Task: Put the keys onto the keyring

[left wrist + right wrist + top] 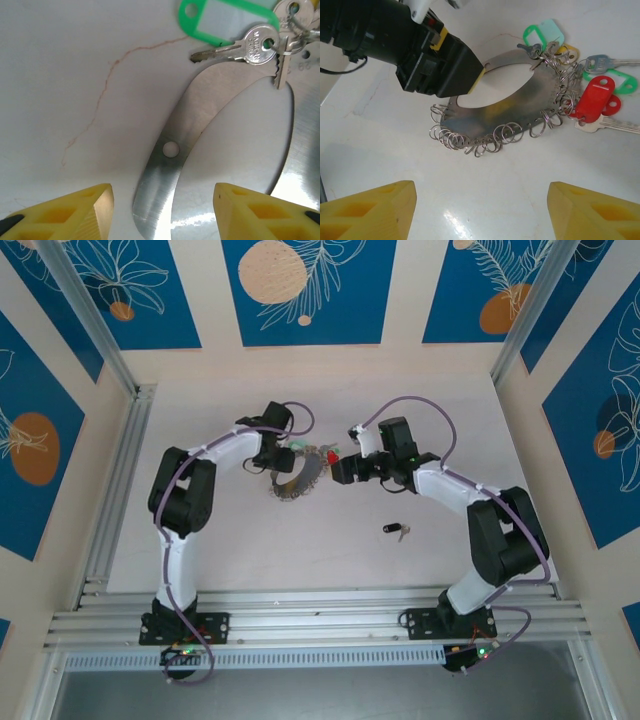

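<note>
left pincer [161, 202] stands open astride the pointed end of the keyring [167, 150], not gripping it. right pincer [481, 200] - open, empty - faces the keyring from nearby. tagged keys [592, 97] cluster on its rim - one black key [395, 530] lies apart on the counter [300, 560].

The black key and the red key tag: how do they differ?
The black key lies alone on the table, well apart from the keyring; the red tag sits at the keyring's rim among other keys. The black key is loose; the red tag looks hooked onto the rim. Both lie flat.
</note>
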Action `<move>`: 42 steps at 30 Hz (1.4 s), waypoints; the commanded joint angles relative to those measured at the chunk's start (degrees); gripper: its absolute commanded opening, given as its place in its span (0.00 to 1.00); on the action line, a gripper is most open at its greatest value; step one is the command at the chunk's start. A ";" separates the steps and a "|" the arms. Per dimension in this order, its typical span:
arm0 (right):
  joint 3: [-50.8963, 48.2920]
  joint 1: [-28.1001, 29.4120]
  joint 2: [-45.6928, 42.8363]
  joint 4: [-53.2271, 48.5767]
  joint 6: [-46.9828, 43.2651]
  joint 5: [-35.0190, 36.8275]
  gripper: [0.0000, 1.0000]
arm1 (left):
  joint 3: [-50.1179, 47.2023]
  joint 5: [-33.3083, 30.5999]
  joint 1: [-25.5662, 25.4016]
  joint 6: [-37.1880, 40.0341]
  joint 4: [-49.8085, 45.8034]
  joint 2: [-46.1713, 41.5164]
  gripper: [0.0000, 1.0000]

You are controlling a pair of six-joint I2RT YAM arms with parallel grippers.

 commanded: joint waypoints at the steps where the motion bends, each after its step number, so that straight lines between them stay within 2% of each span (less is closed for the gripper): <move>1: -1.02 0.27 -2.71 -0.61 0.23 -0.61 0.69 | -1.09 -3.42 -2.08 -0.73 -2.25 1.29 0.55; 7: -2.09 0.13 -5.25 -0.38 0.29 -0.28 0.69 | -5.83 -6.05 -3.54 -1.84 -1.28 0.62 0.55; 9: -2.26 -0.05 -5.88 -0.67 0.26 -0.20 0.69 | -6.94 -7.42 -4.31 -2.09 -1.60 0.71 0.58; 12: -2.57 -0.39 -7.06 -0.69 0.53 -0.06 0.69 | -8.81 -8.54 -5.16 -2.49 -1.72 -0.06 0.70; 17: -3.58 -0.73 -9.03 -0.22 0.72 0.33 0.70 | -12.84 -8.71 -6.61 -3.52 -1.45 -2.83 0.70; 29: -7.30 -0.88 -12.46 -0.42 1.71 -0.90 0.69 | -28.03 -5.08 -11.76 -8.57 -2.35 -14.78 0.67; 42: -11.03 0.67 -15.18 -1.54 1.96 -3.62 0.68 | -40.84 5.42 -19.51 -15.57 -4.18 -24.25 0.67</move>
